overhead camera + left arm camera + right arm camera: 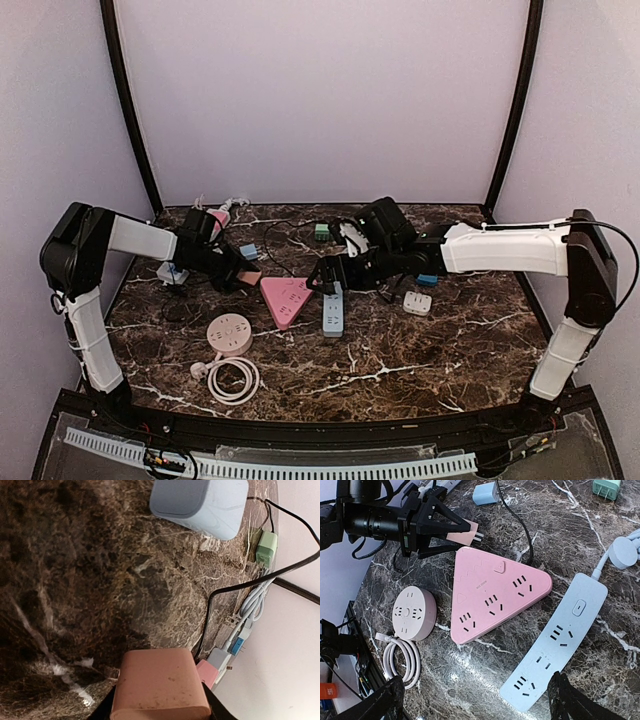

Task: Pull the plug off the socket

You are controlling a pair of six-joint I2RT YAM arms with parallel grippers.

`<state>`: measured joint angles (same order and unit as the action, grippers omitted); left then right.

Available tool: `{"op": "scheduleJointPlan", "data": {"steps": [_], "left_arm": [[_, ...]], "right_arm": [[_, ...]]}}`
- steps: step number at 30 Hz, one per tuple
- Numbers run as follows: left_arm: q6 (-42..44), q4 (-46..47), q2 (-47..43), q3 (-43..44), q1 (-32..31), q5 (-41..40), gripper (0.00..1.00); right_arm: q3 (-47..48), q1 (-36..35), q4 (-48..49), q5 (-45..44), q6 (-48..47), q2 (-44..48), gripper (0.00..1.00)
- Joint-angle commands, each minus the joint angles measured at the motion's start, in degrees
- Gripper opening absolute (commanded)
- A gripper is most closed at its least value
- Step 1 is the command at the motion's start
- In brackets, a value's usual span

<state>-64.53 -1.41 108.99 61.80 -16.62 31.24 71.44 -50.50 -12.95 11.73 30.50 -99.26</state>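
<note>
My left gripper [243, 274] is opening around a salmon-pink plug [251, 278], just left of the pink triangular socket [286, 298] and apart from it. In the left wrist view the plug [160, 685] fills the space between my jaws. In the right wrist view the plug [466, 537] shows its bare prongs pointing toward the triangular socket [495, 592], whose holes are all empty. My right gripper [330, 276] is open and empty, hovering over the near end of the curved light-blue power strip [560, 640], its fingertips [570, 700] spread wide.
A round pale-pink socket [229, 334] with a coiled white cable [232, 380] lies at the front left. A white adapter [417, 302], a blue adapter [485, 493], a green adapter [266, 549] and a black cable [220, 590] lie toward the back.
</note>
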Motion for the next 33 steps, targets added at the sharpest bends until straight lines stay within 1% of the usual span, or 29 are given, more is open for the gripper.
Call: {"op": "scheduleJointPlan", "data": {"steps": [1, 4, 11, 13, 19, 23, 26, 29, 33], "left_arm": [[3.33, -4.37, -1.43, 1.7, 0.27, -2.27, 0.51], [5.66, -7.05, -2.14, 2.64, 0.27, -3.86, 0.59], [10.7, -12.11, -5.41, 3.41, 0.27, -8.14, 0.72], [12.33, -13.41, -6.58, 3.71, 0.27, -9.34, 0.73], [16.36, -18.56, -9.9, 5.26, 0.19, -13.68, 0.74], [19.9, -23.23, -11.89, 6.78, 0.18, -19.68, 0.74], [22.96, -28.04, -13.09, 9.0, 0.19, -27.05, 0.74], [25.93, -32.13, -14.4, 11.65, 0.43, -37.42, 0.75], [31.14, -36.18, -13.94, 16.3, 2.55, -44.73, 0.76]], "right_arm": [[0.54, 0.4, 1.3, -0.4, -0.88, -0.47, 0.97], [0.54, 0.4, 1.58, -0.42, -0.94, -0.71, 0.97], [0.41, 0.36, 2.01, -0.46, -1.14, -1.31, 0.97], [0.45, 0.4, 2.11, -0.6, -1.31, -1.59, 0.97], [0.89, 0.38, 2.29, -0.06, -1.41, -2.42, 0.97], [0.98, 0.4, 2.5, 0.03, -1.45, -2.63, 0.97], [0.82, 0.45, 2.5, 0.13, -1.63, -2.56, 0.97], [0.39, 0.4, 2.76, 0.43, -1.76, -2.37, 0.97], [-0.22, 0.4, 3.26, 1.09, -1.73, -2.33, 0.97]]}}
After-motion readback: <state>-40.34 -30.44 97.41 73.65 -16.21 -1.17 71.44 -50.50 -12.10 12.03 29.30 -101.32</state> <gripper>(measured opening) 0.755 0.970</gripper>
